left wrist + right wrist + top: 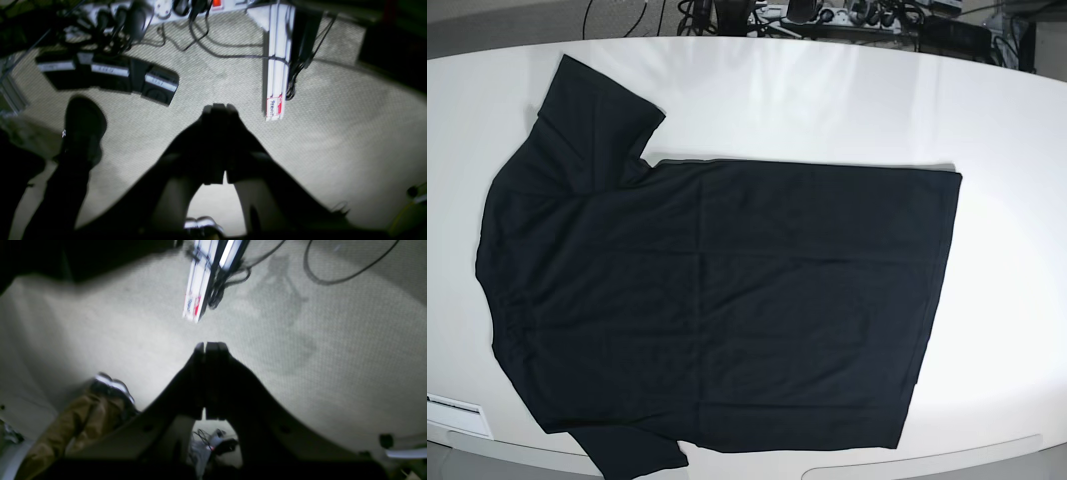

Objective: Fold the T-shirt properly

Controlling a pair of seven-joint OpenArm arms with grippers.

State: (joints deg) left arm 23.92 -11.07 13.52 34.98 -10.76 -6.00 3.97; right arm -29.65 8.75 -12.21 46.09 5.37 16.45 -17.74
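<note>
Black cloth fills the white table (827, 90): the T-shirt (717, 300) lies flat, collar end toward the left edge, hem toward the right, one sleeve reaching the far-left corner, the other hanging over the near edge. Neither arm is over it. Left gripper (218, 108) and right gripper (210, 346) both have jaws pressed together, holding nothing (only grey carpet (333, 133) beneath them), well apart from the shirt.

Base view looks straight down on the table (827, 90); wrist views face carpet (333, 133).
</note>
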